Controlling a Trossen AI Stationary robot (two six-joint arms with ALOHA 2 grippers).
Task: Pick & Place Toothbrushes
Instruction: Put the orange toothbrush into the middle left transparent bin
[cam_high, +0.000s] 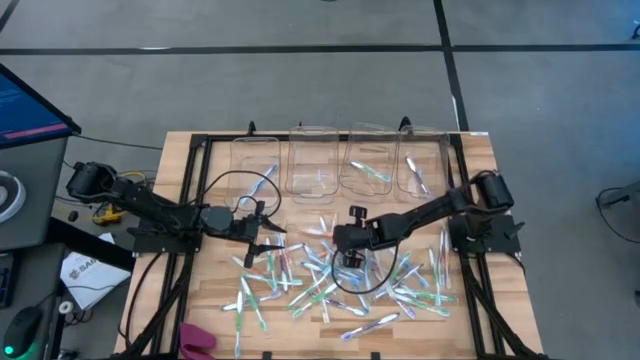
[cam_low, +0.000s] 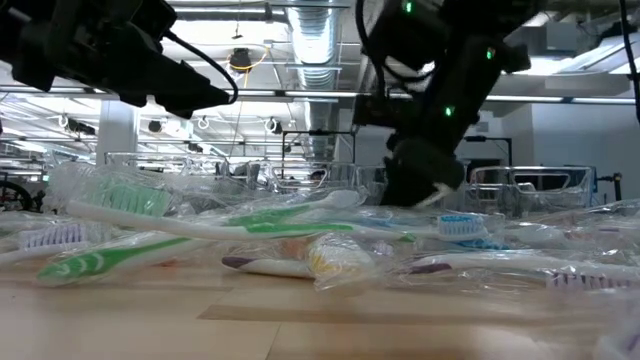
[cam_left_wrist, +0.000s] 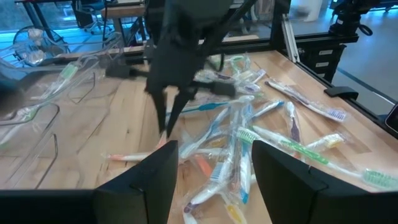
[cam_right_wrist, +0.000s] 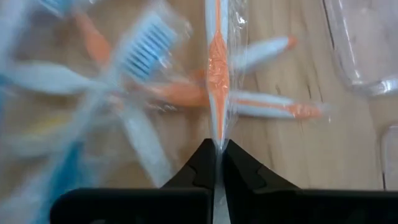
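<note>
Many toothbrushes (cam_high: 330, 285) in clear wrappers lie heaped on the wooden table (cam_high: 180, 170); green and white ones (cam_low: 200, 225) lie nearest in the low view. My right gripper (cam_high: 348, 262) reaches down into the heap's middle and is shut on an orange-and-white toothbrush (cam_right_wrist: 217, 62). My left gripper (cam_left_wrist: 214, 168) hovers open at the heap's left edge (cam_high: 265, 238), holding nothing. In the left wrist view the right arm (cam_left_wrist: 180, 56) stands ahead of it. My right gripper pinches the wrapped orange-and-white toothbrush by one end (cam_right_wrist: 217, 134) between its two fingertips. The fingers slant down from the table's right side and lie along the brush. The brush sticks out ahead of them over the other brushes; I cannot tell whether its far end is clear of them.
Several clear plastic bins (cam_high: 315, 160) stand in a row along the table's far side, some with a few toothbrushes inside (cam_high: 370, 172). A black frame (cam_high: 190, 200) borders the table. A pink object (cam_high: 195, 340) lies at the near left corner.
</note>
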